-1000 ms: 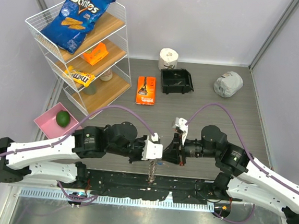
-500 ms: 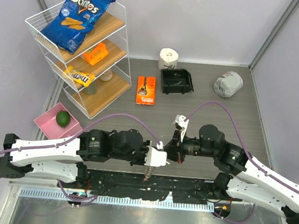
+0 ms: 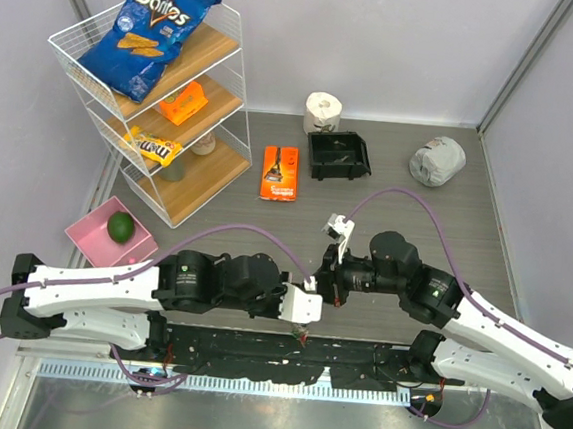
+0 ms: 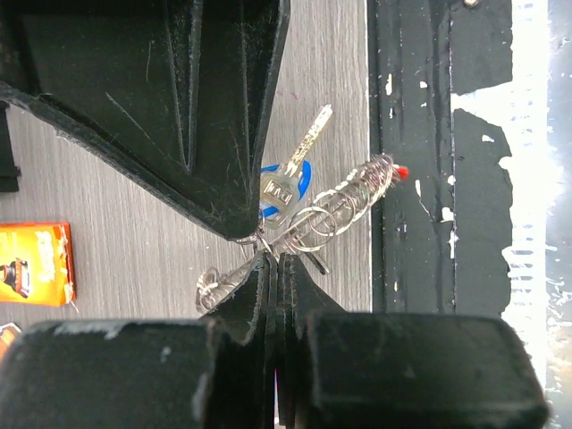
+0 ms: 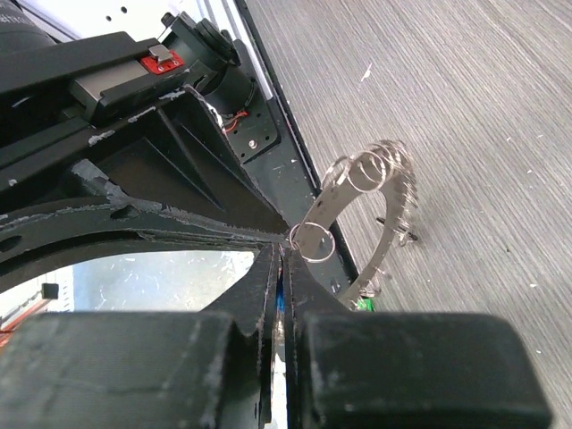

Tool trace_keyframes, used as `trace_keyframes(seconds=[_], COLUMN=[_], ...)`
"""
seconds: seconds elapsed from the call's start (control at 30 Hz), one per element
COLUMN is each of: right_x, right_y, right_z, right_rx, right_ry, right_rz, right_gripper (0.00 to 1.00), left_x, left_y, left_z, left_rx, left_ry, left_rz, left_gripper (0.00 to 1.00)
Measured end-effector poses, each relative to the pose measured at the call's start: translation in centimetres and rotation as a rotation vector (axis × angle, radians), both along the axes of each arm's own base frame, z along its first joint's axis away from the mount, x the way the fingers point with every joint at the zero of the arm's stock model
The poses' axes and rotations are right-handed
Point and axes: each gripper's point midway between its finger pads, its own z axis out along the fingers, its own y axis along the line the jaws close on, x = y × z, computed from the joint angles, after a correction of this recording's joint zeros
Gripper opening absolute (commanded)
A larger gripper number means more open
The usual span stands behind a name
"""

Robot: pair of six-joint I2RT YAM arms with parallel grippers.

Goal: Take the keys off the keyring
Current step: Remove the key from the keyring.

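While left end effector (image 4: pixel 271 264) and right end effector (image 5: pixel 281 257) pinch fringed silver wire keyring (image 4: pixel 344 201):
hold left firm, slide blue-headed silver key (image 4: pixel 288 183) off slowly.

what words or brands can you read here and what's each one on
"Doritos": blue chip bag atop the wire rack.
"m&m's": yellow candy packet lower in the rack.
Orange box on the table: print too small to read.
Orange packet in the rack: too small to read.
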Motion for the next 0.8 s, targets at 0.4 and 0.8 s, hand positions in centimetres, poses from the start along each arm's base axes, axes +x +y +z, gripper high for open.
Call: trace_keyframes(seconds=[0.4,0.8], right_x=[-0.4,1.1], right_y=[0.4,-0.4], right_z=[-0.2,0.0], right_rx=[0.003,0.012], right_ry=[0.076,0.204], right_rz=[0.003,-0.088], right_gripper=[0.05,0.05], left_x=[0.5,1.0], left_y=[-0.1,-0.7], left_z=[-0.5,-0.3], left_rx=[0.019,-0.005], left_ry=[-0.014,-0.038], left_rz=[0.025,0.041], left_gripper=[0.0,0.0])
